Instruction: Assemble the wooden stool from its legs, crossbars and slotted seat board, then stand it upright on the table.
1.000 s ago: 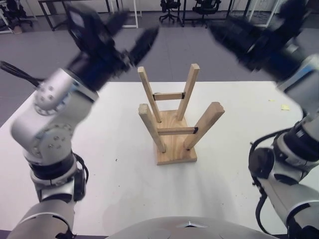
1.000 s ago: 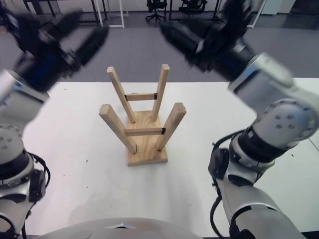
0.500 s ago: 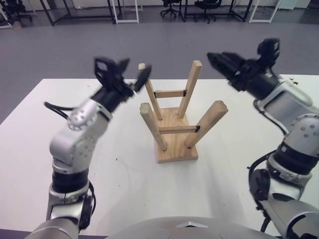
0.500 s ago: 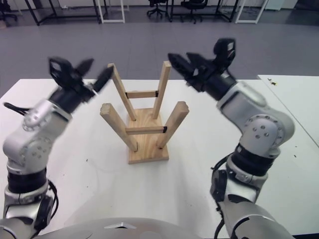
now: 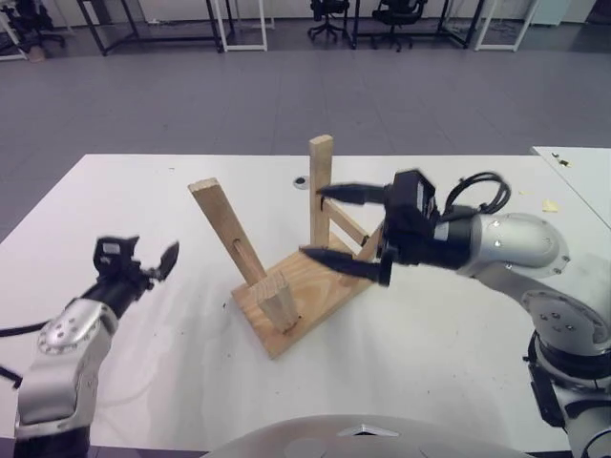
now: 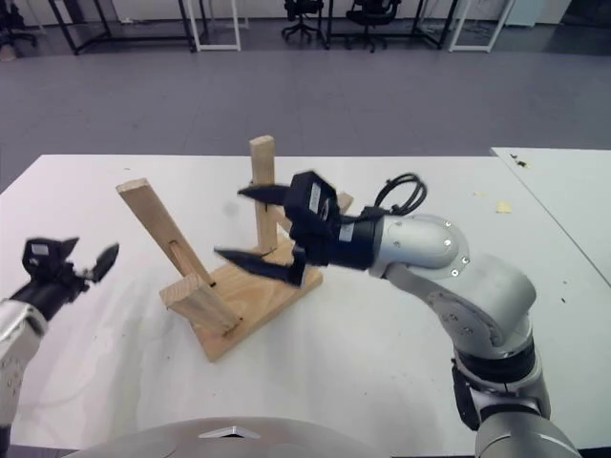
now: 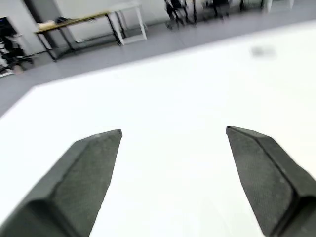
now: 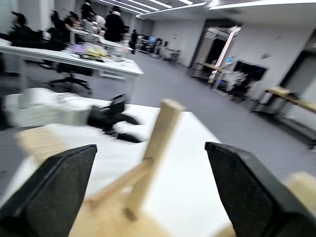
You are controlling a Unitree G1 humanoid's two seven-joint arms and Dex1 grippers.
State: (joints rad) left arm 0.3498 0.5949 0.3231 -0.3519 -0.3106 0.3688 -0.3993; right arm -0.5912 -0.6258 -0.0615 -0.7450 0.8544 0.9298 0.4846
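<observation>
The wooden stool point(image 5: 286, 307) sits upside down on the white table point(image 5: 458, 334), seat board down and turned cornerwise, legs pointing up and leaning left. A crossbar point(image 5: 349, 225) joins the far legs. My right gripper point(image 5: 315, 221) is open at the stool's right side, its fingers spread above and below the crossbar, on the near side of the tall far leg point(image 8: 158, 140); whether they touch the wood I cannot tell. My left gripper point(image 5: 143, 256) hangs open low over the table's left part, well apart from the stool, with bare table between its fingers point(image 7: 94, 163).
The table's far edge runs behind the stool, with grey floor, desks and chairs point(image 5: 329, 14) beyond. A second white table point(image 5: 578, 167) stands at the right. Bare tabletop lies in front of the stool.
The stool has turned and slid, its board now cornerwise. My right gripper came down from above to the stool's right legs. My left arm dropped away to the left.
</observation>
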